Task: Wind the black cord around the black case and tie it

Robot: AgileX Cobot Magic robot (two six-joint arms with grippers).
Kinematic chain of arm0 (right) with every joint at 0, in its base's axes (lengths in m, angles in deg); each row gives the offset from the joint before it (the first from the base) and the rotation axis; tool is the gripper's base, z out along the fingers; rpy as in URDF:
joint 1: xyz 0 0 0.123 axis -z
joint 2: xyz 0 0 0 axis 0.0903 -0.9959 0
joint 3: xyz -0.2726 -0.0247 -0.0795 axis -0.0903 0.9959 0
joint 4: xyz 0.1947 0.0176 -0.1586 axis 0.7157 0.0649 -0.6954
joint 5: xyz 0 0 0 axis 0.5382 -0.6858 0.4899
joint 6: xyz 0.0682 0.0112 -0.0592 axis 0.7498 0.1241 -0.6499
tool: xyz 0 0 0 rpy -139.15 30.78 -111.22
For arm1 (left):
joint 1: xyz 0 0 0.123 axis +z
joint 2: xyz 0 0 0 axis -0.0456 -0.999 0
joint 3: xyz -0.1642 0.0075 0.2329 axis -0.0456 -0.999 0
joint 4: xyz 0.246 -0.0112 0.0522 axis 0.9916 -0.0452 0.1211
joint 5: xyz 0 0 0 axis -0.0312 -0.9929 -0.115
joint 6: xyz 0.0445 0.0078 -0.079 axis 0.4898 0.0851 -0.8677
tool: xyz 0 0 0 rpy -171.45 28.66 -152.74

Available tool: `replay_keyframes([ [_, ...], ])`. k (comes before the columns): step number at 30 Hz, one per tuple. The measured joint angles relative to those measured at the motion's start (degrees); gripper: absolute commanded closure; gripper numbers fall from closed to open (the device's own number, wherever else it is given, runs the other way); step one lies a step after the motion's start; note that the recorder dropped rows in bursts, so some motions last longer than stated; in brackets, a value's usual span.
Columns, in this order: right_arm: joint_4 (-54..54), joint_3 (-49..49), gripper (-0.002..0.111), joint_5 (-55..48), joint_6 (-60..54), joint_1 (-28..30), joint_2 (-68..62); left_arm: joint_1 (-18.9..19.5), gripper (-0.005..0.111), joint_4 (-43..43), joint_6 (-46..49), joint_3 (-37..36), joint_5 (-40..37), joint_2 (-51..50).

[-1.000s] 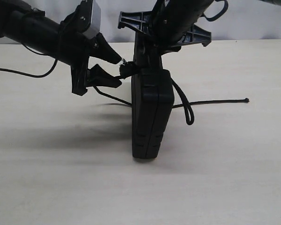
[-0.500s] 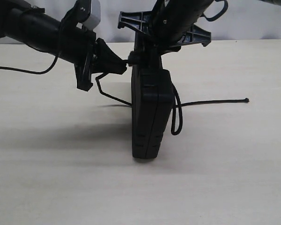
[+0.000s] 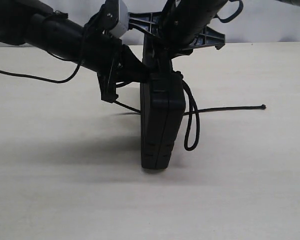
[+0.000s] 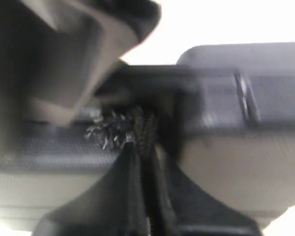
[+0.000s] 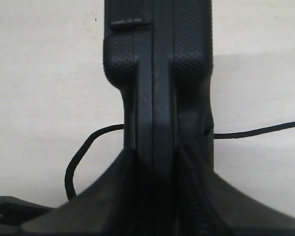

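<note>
Left wrist view — left tool [image 4: 141,150] pinches black cord [image 4: 145,129]; right tool [image 5: 155,153] clamps black case [image 5: 157,73].

We're looking at a pale cream table [image 3: 250,190], its matte top spreading underneath the fingers [image 5: 113,196] of the right gripper [image 5: 155,151]. Soft, even light is falling on it, and a blurred shadow [image 3: 65,145] is lying across the surface. Beyond the fingers a light-grey wall [image 3: 270,25] is meeting the far edge.

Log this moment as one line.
left gripper: shut on black cord at frayed knot | right gripper: clamps black case upright on table | cord tail: on table
</note>
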Motion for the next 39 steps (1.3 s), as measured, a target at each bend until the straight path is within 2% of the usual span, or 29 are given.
replay_keyframes([
  [1, 0.0, 0.0, 0.104, 0.0, 0.0, 0.0, 0.0, 0.0, 0.082, -0.9, -0.2, 0.0, -0.3, 0.0],
  [2, 0.0, 0.0, 0.104, 0.0, 0.0, 0.0, 0.0, 0.0, 0.064, -1.0, -0.4, 0.0, -0.3, 0.0],
  [3, 0.0, 0.0, 0.104, 0.0, 0.0, 0.0, 0.0, 0.0, 0.053, -0.7, -1.4, 0.0, -0.1, 0.3],
  [5, 0.0, 0.0, 0.104, -0.1, 0.0, 0.0, 0.0, 0.1, 0.050, 3.5, -4.2, 0.0, 2.0, 0.8],
  [7, 0.0, 0.0, 0.104, 0.0, 0.0, 0.0, 0.0, 0.1, 0.050, 9.8, -6.8, 0.0, 0.8, 1.5],
  [11, 0.0, 0.0, 0.104, 0.1, 0.0, 0.0, 0.0, 4.1, 0.054, 19.1, -11.9, 0.0, 0.4, 2.6],
  [14, 0.0, 0.0, 0.104, 0.1, 0.0, 0.0, 0.0, 4.2, 0.070, 18.4, -12.1, 0.0, 0.4, 2.6],
  [20, 0.0, 0.0, 0.104, 0.1, 0.0, 0.0, 0.0, 4.1, 0.090, 17.1, -12.2, 0.0, 0.1, 2.6],
  [23, 0.0, 0.0, 0.104, 0.1, 0.0, 0.0, 0.0, 3.9, 0.096, 17.0, -12.2, 0.0, -0.8, 2.6],
  [33, 0.5, 0.0, 0.104, 0.2, 0.0, 0.0, 0.0, 0.4, 0.096, 15.8, -12.2, 0.0, -1.3, 2.6],
  [39, 0.6, 0.0, 0.104, 0.2, 0.0, 0.0, -0.1, 0.2, 0.096, 14.2, -12.2, 0.0, -0.4, 2.6],
])
